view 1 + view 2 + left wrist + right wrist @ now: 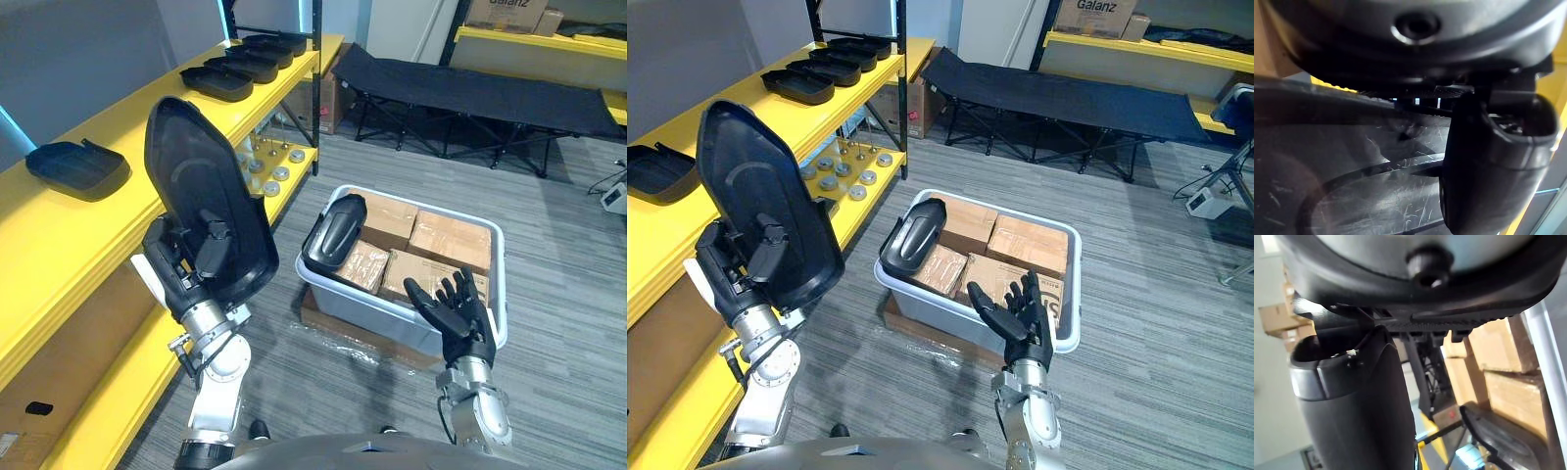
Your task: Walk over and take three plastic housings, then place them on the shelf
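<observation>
from the head we look steeply down through two eyes slightly apart, sharing the long yellow shelf (127,117) at frame left and the white plastic bin (367,308) at centre. our wrist cameras sit very close along the dark left hand (1493,161) and dark right hand (1352,406).

A cardboard box (1095,17) bears printed lettering.

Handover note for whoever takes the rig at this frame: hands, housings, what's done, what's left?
Left hand: shut on a black plastic housing, held upright beside the yellow shelf.
Right hand: open, holding nothing, over the near rim of the white bin.
Second housing leans on the cardboard boxes in the bin.
Done: several shelved housings lie on the top shelf.
Left: shelve the held one, then fetch the one in the bin.
</observation>
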{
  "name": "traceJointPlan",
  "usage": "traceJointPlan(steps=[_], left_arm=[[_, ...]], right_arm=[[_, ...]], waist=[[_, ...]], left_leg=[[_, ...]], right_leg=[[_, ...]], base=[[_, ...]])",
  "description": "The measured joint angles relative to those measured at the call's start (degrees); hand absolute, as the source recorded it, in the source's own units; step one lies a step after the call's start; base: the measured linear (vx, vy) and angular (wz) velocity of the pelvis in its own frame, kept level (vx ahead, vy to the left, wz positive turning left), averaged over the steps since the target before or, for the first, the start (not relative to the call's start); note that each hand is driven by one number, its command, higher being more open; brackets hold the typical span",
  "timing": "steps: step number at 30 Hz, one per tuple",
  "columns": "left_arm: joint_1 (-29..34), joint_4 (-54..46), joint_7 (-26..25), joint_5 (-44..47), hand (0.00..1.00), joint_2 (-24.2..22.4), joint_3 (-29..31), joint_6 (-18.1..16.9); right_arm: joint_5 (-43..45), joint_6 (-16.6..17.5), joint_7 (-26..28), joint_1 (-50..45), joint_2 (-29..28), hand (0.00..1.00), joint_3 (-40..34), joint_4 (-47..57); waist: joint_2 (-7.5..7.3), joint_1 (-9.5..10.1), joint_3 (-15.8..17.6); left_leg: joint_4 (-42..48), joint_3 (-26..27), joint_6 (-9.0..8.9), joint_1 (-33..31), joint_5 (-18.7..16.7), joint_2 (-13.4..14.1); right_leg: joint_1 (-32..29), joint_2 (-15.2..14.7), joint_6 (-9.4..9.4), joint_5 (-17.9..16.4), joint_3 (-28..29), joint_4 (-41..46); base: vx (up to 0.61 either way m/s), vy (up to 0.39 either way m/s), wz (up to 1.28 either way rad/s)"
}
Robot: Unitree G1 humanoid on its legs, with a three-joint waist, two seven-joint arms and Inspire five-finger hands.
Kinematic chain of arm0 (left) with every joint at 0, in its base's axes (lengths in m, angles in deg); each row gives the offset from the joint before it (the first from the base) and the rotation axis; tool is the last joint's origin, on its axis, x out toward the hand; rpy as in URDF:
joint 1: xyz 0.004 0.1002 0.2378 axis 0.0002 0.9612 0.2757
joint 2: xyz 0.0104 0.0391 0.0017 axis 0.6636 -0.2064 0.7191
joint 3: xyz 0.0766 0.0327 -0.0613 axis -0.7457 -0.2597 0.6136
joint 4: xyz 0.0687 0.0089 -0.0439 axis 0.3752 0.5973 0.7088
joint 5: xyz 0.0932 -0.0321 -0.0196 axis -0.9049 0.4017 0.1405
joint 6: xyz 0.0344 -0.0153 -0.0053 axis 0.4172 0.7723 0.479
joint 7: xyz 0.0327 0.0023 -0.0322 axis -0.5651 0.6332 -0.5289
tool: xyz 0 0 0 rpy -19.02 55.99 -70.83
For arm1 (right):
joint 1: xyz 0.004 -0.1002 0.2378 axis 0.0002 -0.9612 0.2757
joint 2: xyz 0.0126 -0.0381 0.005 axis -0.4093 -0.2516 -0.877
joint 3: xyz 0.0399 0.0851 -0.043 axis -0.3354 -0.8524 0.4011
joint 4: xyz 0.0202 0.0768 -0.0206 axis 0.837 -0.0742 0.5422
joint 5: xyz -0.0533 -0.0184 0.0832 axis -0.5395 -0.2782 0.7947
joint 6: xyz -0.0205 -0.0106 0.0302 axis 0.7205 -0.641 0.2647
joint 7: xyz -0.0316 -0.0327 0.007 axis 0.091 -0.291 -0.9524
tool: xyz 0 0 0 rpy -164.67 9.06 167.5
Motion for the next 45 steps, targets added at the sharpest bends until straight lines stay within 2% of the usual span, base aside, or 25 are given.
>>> traceJointPlan(steps=[2, 6, 12, 14, 17, 21, 23, 24, 25, 28, 30, 31, 32, 34, 35, 38, 41, 45], left_arm=[[2.2, -2.1, 0.0, 0.1, 0.00, -0.1, 1.0, -0.3], [6.0, -8.4, 1.8, 0.7, 0.00, -0.5, 4.3, -0.3], [10.6, -15.8, 6.2, 5.9, 0.00, -2.8, 12.5, -3.9], [13.2, -18.0, 9.6, 13.9, 0.00, -3.6, 16.4, -6.4], [15.2, -19.2, 12.7, 17.9, 0.00, -4.7, 18.5, -7.5], [18.2, -19.7, 19.3, 24.4, 0.00, -5.3, 18.7, -7.7], [17.7, -19.6, 22.3, 25.5, 0.00, -5.2, 18.4, -7.5], [16.7, -19.5, 24.1, 25.4, 0.00, -5.2, 18.2, -7.5], [15.8, -19.5, 24.7, 25.4, 0.00, -5.2, 18.0, -7.4], [13.8, -19.1, 23.3, 25.0, 0.00, -5.2, 18.4, -7.4], [13.3, -19.0, 23.2, 25.0, 0.00, -5.0, 18.2, -7.4], [13.1, -18.9, 23.7, 24.9, 0.00, -4.8, 17.6, -7.4], [11.9, -18.0, 25.3, 24.4, 0.00, -3.7, 16.1, -7.4], [9.2, -15.1, 28.4, 23.8, 0.00, -1.4, 14.3, -7.5], [8.2, -14.0, 29.5, 23.6, 0.00, 0.3, 13.2, -7.5], [6.1, -13.1, 31.6, 23.6, 0.00, 2.5, 10.7, -7.4], [5.0, -13.1, 32.4, 23.1, 0.00, 2.9, 8.0, -7.4], [5.1, -13.1, 33.3, 23.2, 0.00, 2.7, 7.3, -7.4]], right_arm=[[0.1, 0.0, 1.6, 0.1, 0.1, 1.00, 0.0, -0.7], [0.0, 0.0, 3.6, 1.5, 0.1, 1.00, 2.3, -2.0], [-5.7, 0.1, 2.0, 9.3, 0.4, 1.00, 10.2, -3.6], [-6.9, 0.1, 2.0, 11.7, 0.1, 1.00, 11.7, -3.6], [-7.9, 0.1, 2.2, 12.9, 0.1, 1.00, 11.9, -3.6], [-7.8, 0.1, 2.4, 13.9, 0.1, 1.00, 11.8, -3.6], [-7.8, 0.0, 2.2, 13.7, 0.0, 1.00, 11.8, -3.6], [-7.8, 0.0, 1.9, 13.5, 0.3, 1.00, 11.5, -3.5], [-7.8, 0.0, 1.7, 13.5, 0.7, 1.00, 11.3, -3.4], [-11.5, 0.0, 1.8, 13.7, 0.3, 1.00, 11.9, -3.4], [-12.6, 0.0, 2.2, 13.6, 0.2, 1.00, 12.5, -3.2], [-12.8, 0.0, 2.5, 13.3, 0.2, 1.00, 12.4, -3.2], [-12.7, 0.0, 2.4, 12.7, 0.3, 1.00, 11.7, -2.5], [-12.7, 0.0, 2.3, 11.8, 0.5, 1.00, 10.0, -1.7], [-12.6, 0.2, 2.3, 11.8, 0.4, 1.00, 9.4, -1.3], [-12.5, 1.1, 2.6, 11.8, 0.5, 1.00, 8.6, -0.8], [-12.8, 1.9, 3.4, 12.3, 0.6, 1.00, 7.9, -0.8], [-12.8, 1.9, 3.6, 11.9, 0.7, 1.00, 7.6, 1.1]], waist=[[0.13, 0.10, 0.1], [0.15, 1.14, 0.1], [0.60, 6.78, 0.7], [0.38, 8.52, 1.2], [-0.10, 9.70, 1.5], [-0.47, 9.56, 2.1], [-0.82, 8.20, 2.7], [-0.89, 7.44, 2.7], [-0.68, 7.53, 3.1], [0.07, 8.61, 4.6], [0.23, 7.89, 5.3], [0.19, 7.36, 5.2], [-0.04, 6.00, 5.4], [-0.04, 5.44, 5.4], [-0.08, 5.43, 5.4], [-0.45, 5.40, 5.7], [-0.76, 5.41, 6.2], [0.79, 5.03, 7.6]], left_leg=[[0.0, -0.5, -0.03, -0.1, 0.0, 0.0], [0.0, -4.8, 0.26, -1.9, 0.3, -0.3], [0.0, -12.1, 0.60, -4.1, 1.7, -1.4], [0.0, -13.1, 0.70, -4.2, 1.9, -1.6], [0.0, -13.2, 0.72, -4.1, 1.9, -1.6], [0.2, -12.2, 1.27, -4.1, 1.7, -1.5], [0.3, -5.6, 2.94, -4.6, 1.7, -0.5], [0.3, -1.1, 3.94, -5.1, 2.9, 0.2], [0.3, -0.2, 4.05, -5.3, 3.9, 0.3], [0.2, -0.8, 3.85, -5.3, 3.7, -0.6], [0.2, -1.7, 4.14, -5.4, 3.7, -1.3], [0.2, -2.5, 4.24, -6.0, 3.7, -2.0], [0.1, -4.7, 4.89, -6.9, 4.1, -3.6], [0.0, -7.5, 5.49, -7.6, 4.6, -5.4], [0.2, -8.3, 6.02, -8.1, 5.3, -5.9], [0.3, -8.6, 5.95, -9.4, 7.4, -6.3], [0.3, -8.5, 6.15, -9.9, 7.7, -6.1], [0.3, -7.9, 5.86, -9.3, 7.2, -5.0]], right_leg=[[0.1, 0.0, 0.00, 0.0, -0.4, 0.0], [1.5, 0.0, 0.00, -0.9, -5.2, 0.0], [4.6, -0.1, 0.50, -2.2, -13.0, 0.4], [5.4, -0.1, 0.47, -2.6, -14.3, 0.6], [5.4, -0.1, 0.40, -2.9, -14.4, 1.0], [6.0, -0.1, 0.38, -2.9, -14.8, 1.0], [7.3, -0.2, 0.55, -2.9, -17.7, 0.9], [7.8, -0.4, 0.84, -2.9, -19.9, 1.2], [8.1, -0.4, 0.86, -2.9, -20.8, 1.2], [8.1, -1.5, 1.32, -5.0, -20.3, 3.4], [6.9, -1.9, 1.40, -8.2, -17.1, 6.7], [5.5, -2.0, 1.12, -11.1, -14.0, 9.4], [3.9, -1.6, 0.71, -14.7, -8.8, 13.1], [3.4, -0.9, -0.48, -17.2, -5.1, 15.2], [3.3, -0.9, -0.42, -17.3, -4.7, 15.4], [3.2, -0.8, 0.85, -16.5, -5.5, 15.0], [3.0, -0.5, 1.06, -16.4, -5.3, 14.6], [3.2, 0.4, 0.92, -16.3, -4.7, 14.2]], base=[[0.00, -0.004, 0.06], [-0.01, -0.022, 0.55], [-0.03, -0.024, 0.70], [-0.01, -0.016, 0.30], [0.00, -0.006, 0.04], [-0.02, -0.004, 0.05], [-0.04, 0.002, 0.68], [-0.02, 0.022, 0.86], [-0.02, 0.034, 0.74], [-0.03, 0.055, 0.27], [-0.03, 0.026, 0.43], [-0.07, 0.000, 1.01], [-0.06, -0.013, 1.12], [0.01, -0.042, 1.04], [0.03, -0.033, 0.65], [0.04, -0.018, 0.30], [0.00, -0.017, 0.06], [-0.06, -0.021, -0.08]])
